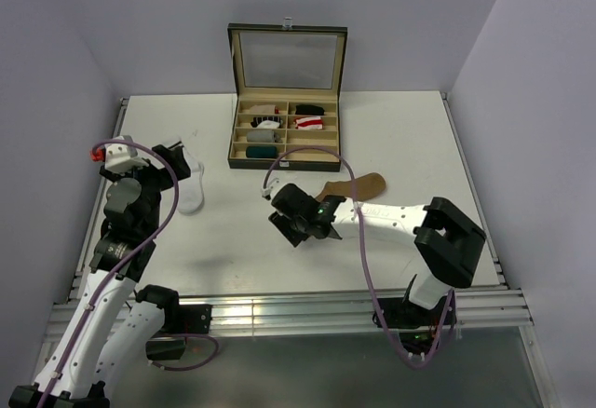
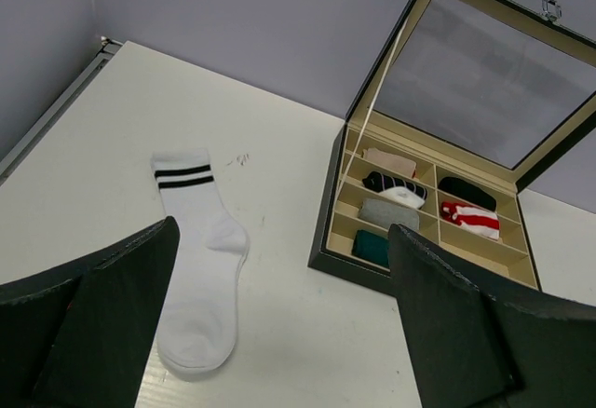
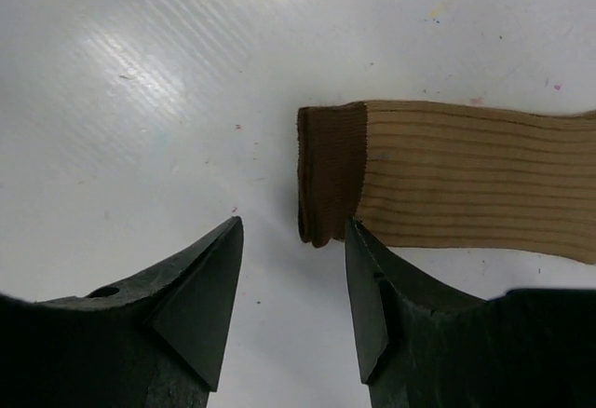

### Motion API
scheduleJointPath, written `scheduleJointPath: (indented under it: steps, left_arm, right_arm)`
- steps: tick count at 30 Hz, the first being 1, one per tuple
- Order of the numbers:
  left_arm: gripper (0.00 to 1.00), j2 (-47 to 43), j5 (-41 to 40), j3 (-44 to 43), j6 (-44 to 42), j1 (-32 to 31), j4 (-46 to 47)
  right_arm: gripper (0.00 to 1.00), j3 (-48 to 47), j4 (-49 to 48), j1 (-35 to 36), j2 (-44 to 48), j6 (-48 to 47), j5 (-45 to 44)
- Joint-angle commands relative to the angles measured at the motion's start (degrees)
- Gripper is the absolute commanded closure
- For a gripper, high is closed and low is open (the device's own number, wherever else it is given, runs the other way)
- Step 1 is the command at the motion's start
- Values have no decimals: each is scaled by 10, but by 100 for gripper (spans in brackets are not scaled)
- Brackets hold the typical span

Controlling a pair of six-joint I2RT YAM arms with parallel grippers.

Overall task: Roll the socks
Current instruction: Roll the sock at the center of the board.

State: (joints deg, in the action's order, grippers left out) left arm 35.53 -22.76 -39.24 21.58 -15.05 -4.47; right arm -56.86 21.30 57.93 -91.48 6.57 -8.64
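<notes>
A white sock with two dark cuff stripes (image 1: 191, 187) lies flat at the left; the left wrist view shows it (image 2: 200, 278) below and ahead. My left gripper (image 1: 175, 159) hovers over its cuff end, open and empty (image 2: 279, 333). A tan-brown sock (image 1: 356, 186) lies flat right of centre. My right gripper (image 1: 307, 210) is open and low at its dark brown cuff (image 3: 331, 170); the cuff's corner sits just beyond the fingertips (image 3: 372, 287), nothing gripped. A red-and-white striped sock (image 1: 312, 123) sits rolled in a box compartment (image 2: 470, 218).
An open dark box (image 1: 285, 159) with a glass lid stands at the back centre, holding black, grey, teal and tan bundles in its compartments. Purple cables loop over both arms. Metal rails run along the table's near and left edges.
</notes>
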Motion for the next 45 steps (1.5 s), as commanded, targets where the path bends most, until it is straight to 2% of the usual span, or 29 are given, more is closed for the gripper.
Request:
scheduleJointPath:
  steps: [1, 13, 22, 24, 27, 28, 34, 39, 45]
  left_arm:
    - [0, -1, 7, -11, -5, -2, 10]
    - [1, -1, 7, -10, -5, -2, 10]
    - [1, -2, 7, -10, -5, -2, 10]
    - [0, -2, 6, -10, -5, -2, 10]
    - [1, -3, 6, -10, -5, -2, 10]
    - [1, -2, 7, -10, -5, -2, 10]
    - [1, 3, 19, -13, 11, -2, 3]
    - [1, 40, 68, -35, 73, -2, -43]
    - [1, 74, 126, -38, 121, -5, -67]
  right_arm:
    - [45, 3, -19, 10, -22, -15, -54]
    - [46, -20, -6, 28, -75, -11, -62]
    - [52, -36, 18, 27, -119, 19, -66]
    - [57, -41, 25, 28, -128, 26, -75]
    - [70, -47, 27, 28, -142, 27, -82]
    - [78, -50, 26, 29, -144, 27, -85]
    - [99, -59, 4, 37, -146, 26, -75]
    - [100, -76, -24, 35, -136, 16, -31]
    - [100, -79, -69, 11, -113, 37, 83]
